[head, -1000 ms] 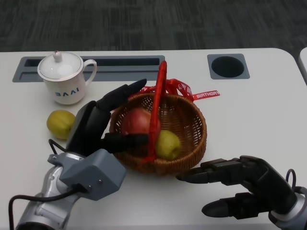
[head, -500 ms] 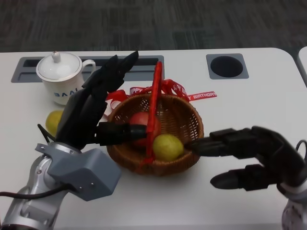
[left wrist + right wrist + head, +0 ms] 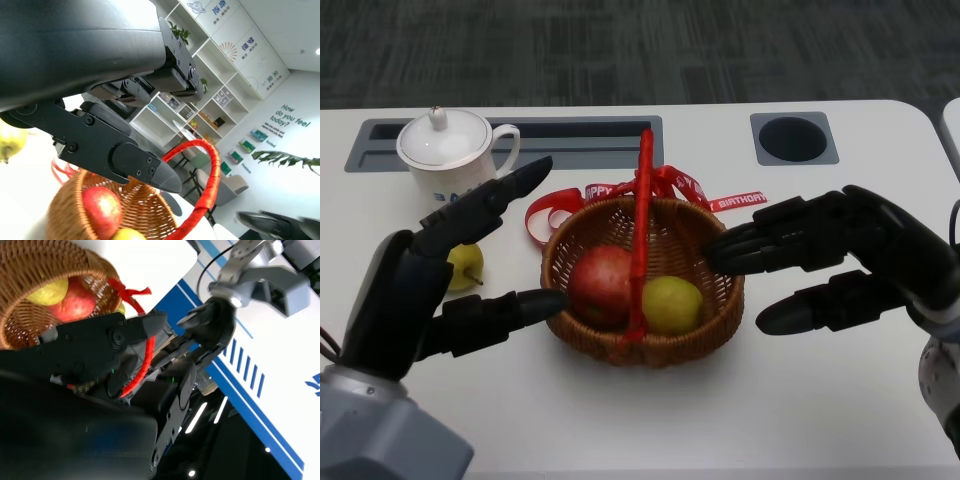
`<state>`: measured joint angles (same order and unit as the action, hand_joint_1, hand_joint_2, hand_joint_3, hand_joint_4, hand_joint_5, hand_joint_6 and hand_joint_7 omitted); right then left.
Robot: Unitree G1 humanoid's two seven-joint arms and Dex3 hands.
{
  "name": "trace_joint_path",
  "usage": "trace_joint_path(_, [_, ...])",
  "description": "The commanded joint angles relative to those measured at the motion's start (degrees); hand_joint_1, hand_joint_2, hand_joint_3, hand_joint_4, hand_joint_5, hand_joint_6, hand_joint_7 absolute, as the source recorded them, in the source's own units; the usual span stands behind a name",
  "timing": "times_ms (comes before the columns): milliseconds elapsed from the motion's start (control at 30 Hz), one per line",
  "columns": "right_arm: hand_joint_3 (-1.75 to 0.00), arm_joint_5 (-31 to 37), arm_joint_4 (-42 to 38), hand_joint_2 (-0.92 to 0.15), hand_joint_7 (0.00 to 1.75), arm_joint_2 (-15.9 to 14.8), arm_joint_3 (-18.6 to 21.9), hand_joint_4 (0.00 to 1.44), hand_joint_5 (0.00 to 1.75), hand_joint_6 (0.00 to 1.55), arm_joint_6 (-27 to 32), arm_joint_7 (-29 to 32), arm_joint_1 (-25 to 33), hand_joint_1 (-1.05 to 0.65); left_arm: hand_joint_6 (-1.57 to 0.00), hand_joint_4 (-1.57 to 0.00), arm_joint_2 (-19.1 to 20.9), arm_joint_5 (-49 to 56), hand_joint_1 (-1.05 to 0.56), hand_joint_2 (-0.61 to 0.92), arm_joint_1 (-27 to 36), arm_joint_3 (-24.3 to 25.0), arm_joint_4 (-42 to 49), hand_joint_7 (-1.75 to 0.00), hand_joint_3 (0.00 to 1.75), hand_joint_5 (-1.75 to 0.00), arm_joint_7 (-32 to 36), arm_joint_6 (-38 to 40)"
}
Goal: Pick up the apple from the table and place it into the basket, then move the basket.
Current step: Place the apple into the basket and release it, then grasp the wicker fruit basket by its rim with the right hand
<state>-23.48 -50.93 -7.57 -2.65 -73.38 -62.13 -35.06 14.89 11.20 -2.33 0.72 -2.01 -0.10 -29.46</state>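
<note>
Basket: a brown woven basket point(image 3: 720, 300) with a tall red handle point(image 3: 642, 220) sits near the middle of the desk point(image 3: 860, 400).
In the basket: the red apple point(image 3: 600, 285) lies on one side of the handle and a yellow-green fruit point(image 3: 672, 304) on the other – they sit close together at the bottom.
Ribbon: a red ribbon point(image 3: 725, 203) with white letters is tied at the handle and trails over the desk behind the basket.
Left hand: the left hand point(image 3: 430, 280) is beside the basket with its fingers spread wide – it holds nothing. One fingertip point(image 3: 545, 300) is right at the basket's rim; I cannot tell if it touches.
Right hand: the right hand point(image 3: 830, 255) is at the other side with fingers apart and nothing in them. Its upper fingertips point(image 3: 720, 250) reach over the rim.
Desk: white and smooth, with a long grey slot point(image 3: 580, 130) and a round dark hole point(image 3: 793, 139) along the far edge.
Floor: dark grey carpet past the far edge.
Mug: a white mug point(image 3: 445, 160) with a lid stands near the far left corner.
Pear: a small yellow-green pear point(image 3: 467, 266) lies in front of the mug, partly hidden by the left hand.
Room: the left wrist view shows white shelves point(image 3: 220, 95) and a green plant point(image 3: 285, 160).
</note>
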Motion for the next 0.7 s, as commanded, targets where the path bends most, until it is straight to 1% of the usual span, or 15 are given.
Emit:
trace_joint_path(33, [0.00, 5.26, -5.95, -0.83, 0.00, -1.27, -0.29, 0.82, 0.00, 0.78, -1.68, 0.71, -4.26, -0.47, -0.62, -0.64, 1.92, -2.06, -0.45, 0.79, 3.16, 2.20, -3.45, -0.03, 0.00, -0.06, -1.82, 0.12])
trace_joint_path(133, [0.00, 11.14, -11.21, -0.83, 0.00, -1.87, -0.67, 0.76, 0.00, 0.72, -4.12, 2.27, -7.92, -0.51, -0.65, -0.68, 2.77, -3.30, -0.46, 0.79, 5.28, 3.52, -5.09, -0.04, 0.00, -0.06, -3.08, -0.44])
trace_joint_path(200, [0.00, 16.55, -14.14, -0.83, 0.00, -2.56, -1.14, 0.74, 0.00, 0.70, -5.99, 4.57, -10.35, -0.56, -0.67, -0.70, 3.34, -4.36, -0.47, 0.79, 6.45, 4.35, -5.87, -0.04, 0.00, -0.05, -4.08, -0.68])
trace_joint_path(267, [-0.01, 23.25, -16.18, -0.85, 0.00, -3.66, -1.79, 0.72, 0.00, 0.69, -7.48, 8.25, -12.38, -0.61, -0.69, -0.72, 3.76, -5.16, -0.47, 0.78, 7.30, 5.08, -6.42, -0.04, 0.00, -0.05, -4.94, -0.77])
trace_joint_path(333, [-0.01, 30.75, -17.28, -0.86, 0.00, -4.83, -2.63, 0.71, 0.00, 0.69, -8.16, 13.53, -14.02, -0.65, -0.71, -0.74, 4.08, -5.49, -0.47, 0.77, 7.94, 5.69, -6.75, -0.04, 0.00, -0.05, -5.52, -0.85])
trace_joint_path(433, [-0.01, 43.09, -17.73, -0.87, 0.01, -6.56, -5.01, 0.74, 0.01, 0.70, -7.42, 24.29, -16.30, -0.69, -0.72, -0.75, 4.34, -5.14, -0.48, 0.77, 8.69, 6.30, -6.78, -0.03, 0.00, -0.04, -5.89, -1.29])
trace_joint_path(500, [0.00, 51.83, -17.56, -0.86, 0.01, -7.80, -7.79, 0.76, 0.02, 0.72, -6.00, 33.31, -17.87, -0.70, -0.73, -0.76, 4.24, -4.76, -0.49, 0.77, 9.05, 6.42, -6.61, -0.03, 0.00, -0.04, -5.89, -1.70])
trace_joint_path(600, [0.00, 65.02, -17.13, -0.85, 0.02, -9.85, -14.01, 0.79, 0.02, 0.74, -2.70, 48.53, -20.42, -0.71, -0.73, -0.77, 3.83, -4.37, -0.49, 0.77, 9.42, 6.32, -6.45, -0.02, 0.00, -0.03, -5.63, -2.08])
trace_joint_path(700, [0.00, 74.73, -18.10, -0.84, 0.02, -11.37, -21.08, 0.81, 0.03, 0.76, 0.68, 60.88, -22.70, -0.71, -0.73, -0.78, 3.36, -3.86, -0.50, 0.77, 9.40, 6.18, -6.48, -0.02, 0.00, -0.03, -5.17, -2.29])
